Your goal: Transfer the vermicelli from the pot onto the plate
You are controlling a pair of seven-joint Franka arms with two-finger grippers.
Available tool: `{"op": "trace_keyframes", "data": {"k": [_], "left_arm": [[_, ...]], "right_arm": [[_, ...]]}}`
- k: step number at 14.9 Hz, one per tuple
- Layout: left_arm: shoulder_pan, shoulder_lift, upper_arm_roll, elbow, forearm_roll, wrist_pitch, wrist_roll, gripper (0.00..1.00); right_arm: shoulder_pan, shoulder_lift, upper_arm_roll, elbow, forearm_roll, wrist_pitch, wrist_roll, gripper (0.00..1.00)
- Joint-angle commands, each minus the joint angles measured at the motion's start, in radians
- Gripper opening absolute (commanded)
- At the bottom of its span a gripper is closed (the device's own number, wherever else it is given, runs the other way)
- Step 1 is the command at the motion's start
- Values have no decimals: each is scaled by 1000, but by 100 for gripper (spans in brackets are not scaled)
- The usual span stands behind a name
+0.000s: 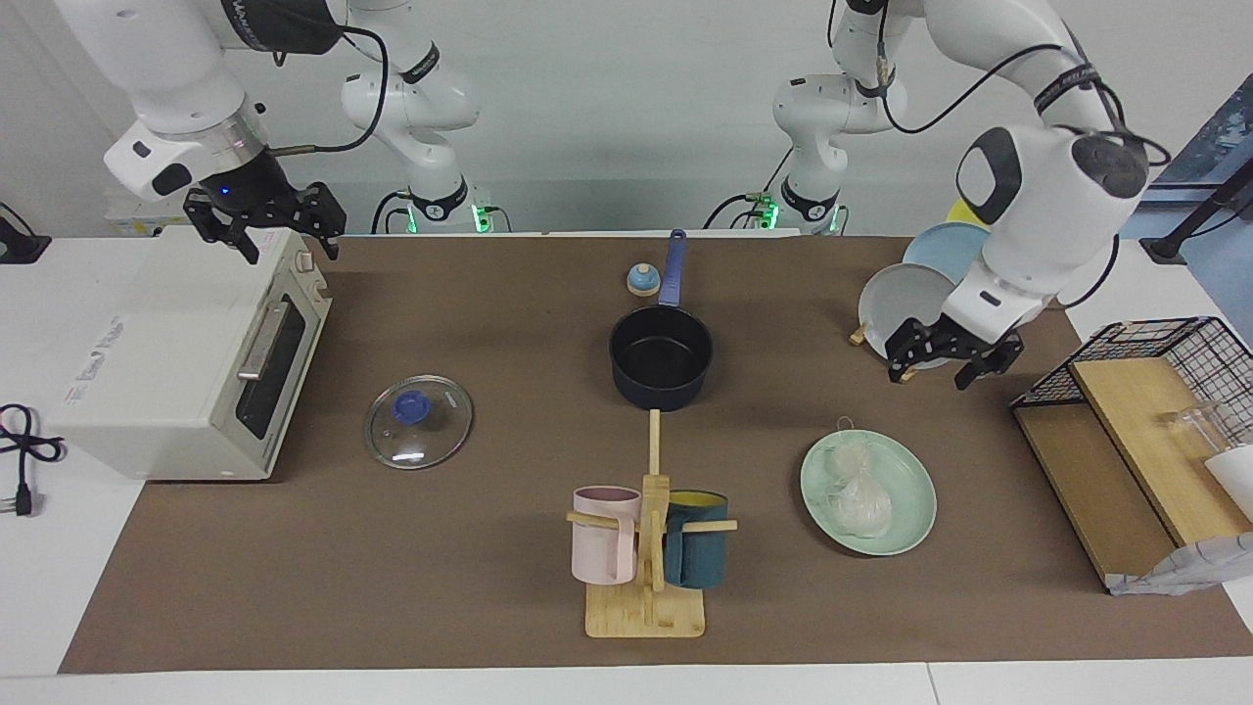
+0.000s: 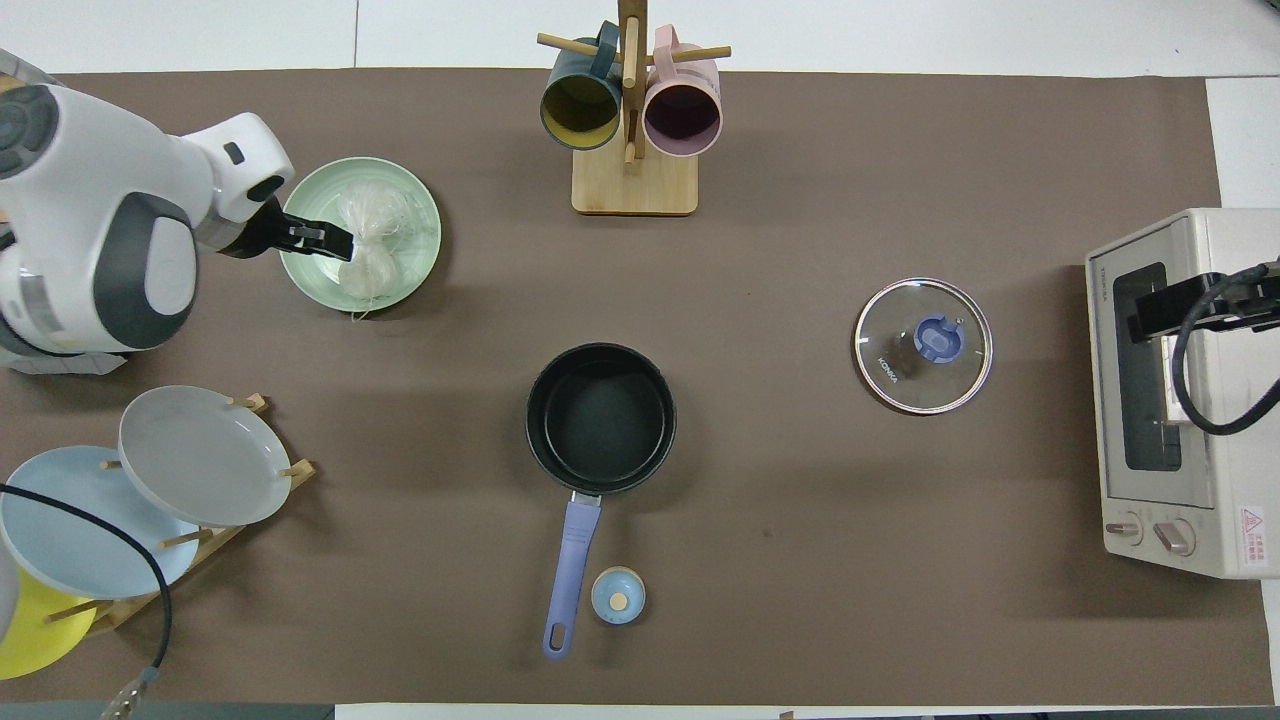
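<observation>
We are looking at the vermicelli (image 1: 858,494) lying in its clear bag on the mint-green plate (image 1: 910,519), which is sitting toward the left arm's end of the table, farther from the robots than the pot (image 1: 661,367). The pot is standing in the middle of the table with nothing in its black interior, its blue handle pointing toward the robots. We are seeing the left gripper (image 1: 942,364) hanging in the air with its fingers spread wide and nothing between them, over the mint-green plate, well above the noodles. Over at the right arm's end, the right gripper (image 1: 264,223) is hovering above the toaster oven (image 1: 181,372), fingers wide apart and carrying nothing; that arm is waiting. The glass lid (image 1: 418,421) is lying flat on the mat between the oven and the pot.
</observation>
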Motion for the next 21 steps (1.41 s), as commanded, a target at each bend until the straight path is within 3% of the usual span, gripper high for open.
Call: {"op": "trace_keyframes", "data": {"k": [1,3,8,12,21], "left_arm": [[1,-116,0,-23,34,-131,-29,100],[3,-167,-2,-30,34,-206,-98,100],[-20,-187,0,-51,34,-283,-156,100],[-11,-132,6,94,48,-418,-153,100],[7,-130,0,98,49,-415,-150,100]], "right_arm": [[-6,-4,7,-4,15,15,13,100],[-6,-4,7,-2,16,15,15,100],[-6,-4,8,-2,16,15,16,100],[-8,-4,7,-2,15,15,16,100],[-8,-4,7,-2,15,15,16,100]]}}
